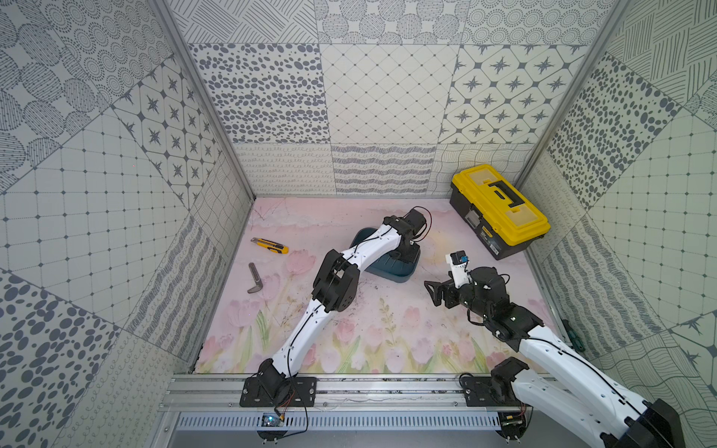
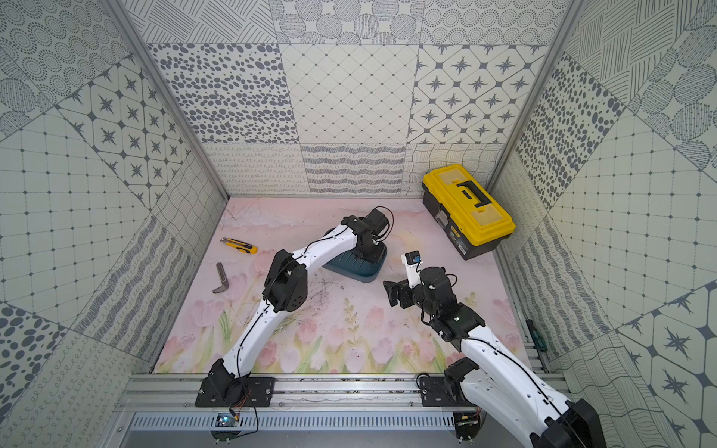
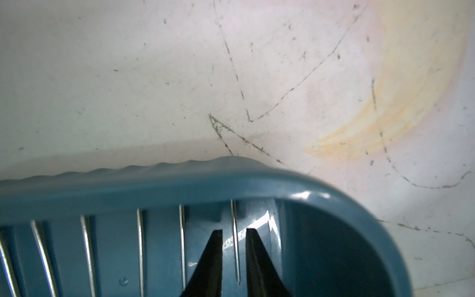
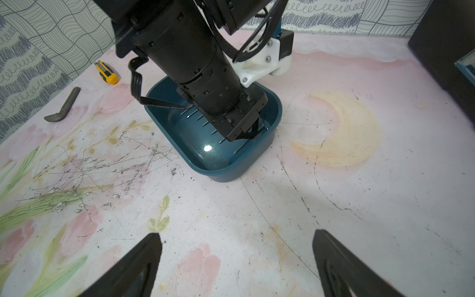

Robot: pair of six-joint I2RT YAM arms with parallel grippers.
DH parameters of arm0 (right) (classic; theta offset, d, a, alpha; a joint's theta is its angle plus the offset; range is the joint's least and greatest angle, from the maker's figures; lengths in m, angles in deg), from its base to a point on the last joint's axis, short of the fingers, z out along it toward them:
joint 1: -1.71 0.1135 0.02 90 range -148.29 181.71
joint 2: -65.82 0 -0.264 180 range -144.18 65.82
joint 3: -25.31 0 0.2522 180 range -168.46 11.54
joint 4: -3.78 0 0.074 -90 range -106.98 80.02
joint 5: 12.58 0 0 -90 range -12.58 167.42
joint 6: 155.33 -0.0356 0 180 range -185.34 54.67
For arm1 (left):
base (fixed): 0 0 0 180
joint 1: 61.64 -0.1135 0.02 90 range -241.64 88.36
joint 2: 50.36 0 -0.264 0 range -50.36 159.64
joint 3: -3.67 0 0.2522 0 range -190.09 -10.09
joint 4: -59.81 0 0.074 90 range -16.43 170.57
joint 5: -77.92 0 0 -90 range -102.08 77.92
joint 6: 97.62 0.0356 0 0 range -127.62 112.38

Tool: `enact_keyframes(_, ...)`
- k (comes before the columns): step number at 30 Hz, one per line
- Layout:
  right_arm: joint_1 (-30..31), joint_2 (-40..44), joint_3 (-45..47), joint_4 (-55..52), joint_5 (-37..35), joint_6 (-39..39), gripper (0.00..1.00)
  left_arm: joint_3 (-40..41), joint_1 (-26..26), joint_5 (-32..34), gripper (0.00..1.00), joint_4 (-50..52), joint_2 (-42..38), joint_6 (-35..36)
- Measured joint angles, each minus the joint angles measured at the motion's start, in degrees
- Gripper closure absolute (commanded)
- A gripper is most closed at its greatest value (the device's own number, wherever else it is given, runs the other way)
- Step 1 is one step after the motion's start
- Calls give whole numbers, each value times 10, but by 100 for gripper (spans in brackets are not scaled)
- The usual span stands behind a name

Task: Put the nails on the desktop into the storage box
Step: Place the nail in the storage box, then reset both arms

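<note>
I operate in a lab test cell: patterned wall panels (image 1: 388,116) on aluminium posts (image 1: 202,97) enclose a tulip-printed desk (image 1: 388,322); my left arm (image 1: 300,337) and right arm (image 1: 574,372) bolt to a rail (image 1: 388,390).

The storage box (image 4: 226,174) is coloured dark teal, the nails (image 3: 140,244) silvery grey; the worktop (image 4: 334,205) is printed with pink tulips and green leaves.

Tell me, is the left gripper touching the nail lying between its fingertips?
Apart. The left wrist view shows the left gripper straddling the nail, with teal storage box floor visible on both sides of it.
</note>
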Motion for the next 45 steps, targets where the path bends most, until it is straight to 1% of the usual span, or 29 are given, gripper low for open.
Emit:
enact_keyframes(2, 0, 0, 0, 0, 0, 0, 3, 0, 1, 1, 79, 0, 0, 0)
enact_keyframes(4, 0, 0, 0, 0, 1, 0, 3, 0, 2, 2, 77, 0, -3, 0)
enact_keyframes(7, 0, 0, 0, 0, 4, 0, 3, 0, 3, 7, 69, 0, -17, 1)
enact_keyframes(11, -1, 0, 0, 1, 5, 0, 3, 2, 3, 17, 62, 0, -47, 4)
enact_keyframes(14, -2, 0, 0, 1, 6, 0, 3, 5, 3, 24, 59, -1, -69, 8)
enact_keyframes(16, -2, -2, -2, 6, 4, -2, 3, 22, 3, 30, 58, -3, -89, 12)
enact_keyframes(20, -3, -15, -21, 30, -24, -16, 3, 84, 2, 39, 57, -9, -164, 13)
enact_keyframes(25, -3, -53, -73, 53, -102, -41, 3, 216, -17, 38, 54, -62, -303, 9)
enact_keyframes(27, -3, -63, -77, 78, -122, -40, 3, 290, -35, 38, 49, -95, -386, 1)
enact_keyframes(28, -3, -67, -77, 88, -128, -35, 3, 324, -44, 39, 43, -111, -422, -3)
enact_keyframes(29, -3, -70, -77, 96, -130, -28, 3, 354, -52, 44, 32, -127, -461, -5)
enact_keyframes(30, -3, -72, -77, 104, -131, -19, 3, 385, -57, 49, 23, -145, -497, -8)
enact_keyframes(31, -3, -75, -78, 110, -131, -8, 3, 416, -62, 56, 20, -162, -531, -10)
enact_keyframes(32, -3, -80, -80, 117, -132, 5, 3, 445, -64, 65, 20, -176, -563, -12)
enact_keyframes(33, -3, -85, -85, 121, -132, 15, 3, 476, -67, 75, 16, -191, -596, -12)
enact_keyframes(34, -6, -93, -94, 122, -132, 29, 3, 513, -69, 88, 1, -217, -633, -4)
enact_keyframes(36, -13, -113, -114, 129, -132, 51, 3, 576, -71, 109, 1, -255, -695, 19)
enact_keyframes(39, -39, -141, -142, 142, -132, 74, 3, 651, -73, 140, 1, -308, -758, 52)
enact_keyframes(42, -93, -173, -155, 174, -136, 85, 3, 732, -77, 179, 1, -354, -815, 85)
enact_keyframes(45, -144, -205, -153, 186, -150, 91, 3, 801, -95, 205, 0, -405, -846, 105)
